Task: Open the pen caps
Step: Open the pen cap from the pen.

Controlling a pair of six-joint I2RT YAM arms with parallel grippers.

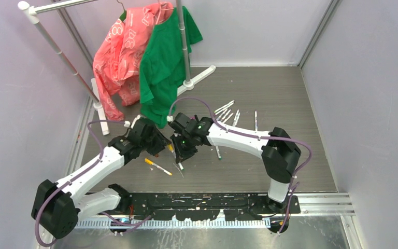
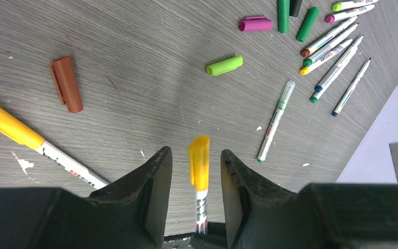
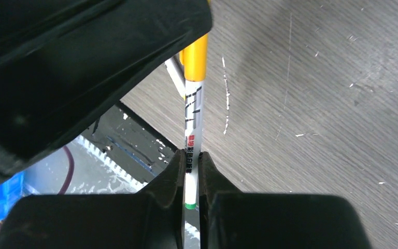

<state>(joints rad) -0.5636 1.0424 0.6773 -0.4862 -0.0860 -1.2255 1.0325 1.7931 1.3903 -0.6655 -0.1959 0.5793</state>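
My right gripper (image 3: 192, 155) is shut on the white barrel of a pen (image 3: 193, 119) and holds it off the table. The pen's yellow cap (image 2: 199, 163) stands between the fingers of my left gripper (image 2: 196, 151), which is open with a gap on each side of the cap. In the top view the two grippers meet at the table's middle left, the left (image 1: 158, 146) facing the right (image 1: 180, 150). Loose caps lie on the table: brown (image 2: 66, 84), lime green (image 2: 224, 65), magenta (image 2: 255, 24) and dark green (image 2: 307, 24).
A second yellow-capped pen (image 2: 31, 140) lies near the left gripper and also shows in the top view (image 1: 158, 167). Several uncapped pens (image 2: 331, 52) lie fanned out behind. A clothes rack (image 1: 186, 52) with a pink and a green shirt stands at the back left.
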